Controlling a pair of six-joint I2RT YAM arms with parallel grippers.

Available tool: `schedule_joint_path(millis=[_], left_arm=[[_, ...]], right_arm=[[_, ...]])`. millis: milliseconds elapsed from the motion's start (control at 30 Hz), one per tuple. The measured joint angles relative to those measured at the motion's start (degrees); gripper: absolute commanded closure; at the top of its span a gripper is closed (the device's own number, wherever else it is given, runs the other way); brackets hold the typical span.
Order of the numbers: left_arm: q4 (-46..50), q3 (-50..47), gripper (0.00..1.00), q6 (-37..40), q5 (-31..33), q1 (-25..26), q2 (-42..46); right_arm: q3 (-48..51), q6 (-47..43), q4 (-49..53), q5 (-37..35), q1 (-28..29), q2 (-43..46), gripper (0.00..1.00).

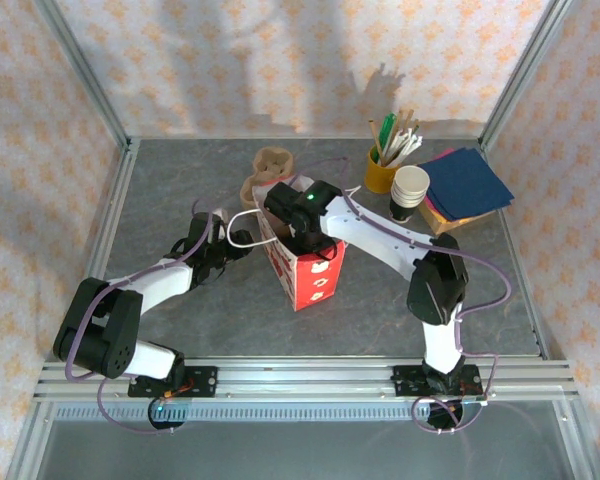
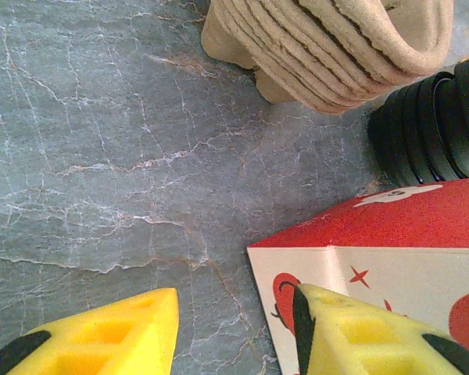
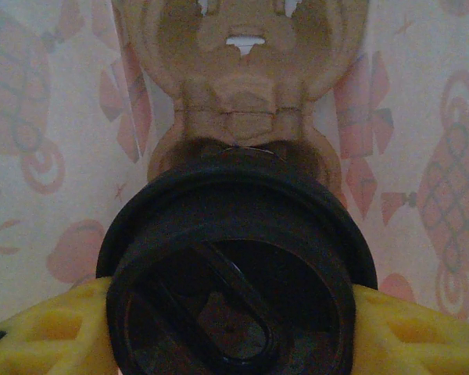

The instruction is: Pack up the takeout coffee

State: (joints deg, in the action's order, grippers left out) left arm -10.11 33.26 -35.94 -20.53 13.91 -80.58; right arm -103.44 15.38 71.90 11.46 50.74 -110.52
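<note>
The takeout coffee (image 3: pixel 233 273) fills the right wrist view from above: a round black lid with a sip slot. My right gripper (image 3: pixel 230 312) is shut on it, with a yellow finger pressed against each side. It hangs inside the red-and-white paper bag (image 1: pixel 308 272), over a brown pulp carrier (image 3: pixel 244 86) lying at the bag's bottom. From above, my right gripper (image 1: pixel 302 215) reaches down into the bag's open top. My left gripper (image 2: pixel 234 295) is open low over the table at the bag's left side (image 2: pixel 352 266), its right finger in front of the bag's white wall.
A stack of pulp carriers (image 1: pixel 270 165) lies behind the bag, with stacked black lids (image 2: pixel 434 125) beside it. At the back right stand a yellow cup of stirrers (image 1: pixel 384 168), stacked paper cups (image 1: pixel 410 190) and blue napkins (image 1: pixel 467 180). Metal rails frame the grey tabletop (image 1: pixel 180 180).
</note>
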Motion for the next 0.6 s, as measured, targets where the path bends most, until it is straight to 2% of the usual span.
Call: schedule_joint_path(millis=[600], left_arm=[[-0.17,-0.50,0.55,0.00,0.02,0.00,1.05]], right_arm=[[0.74,-0.02,-0.87,0.11,0.00,-0.76,0.63]])
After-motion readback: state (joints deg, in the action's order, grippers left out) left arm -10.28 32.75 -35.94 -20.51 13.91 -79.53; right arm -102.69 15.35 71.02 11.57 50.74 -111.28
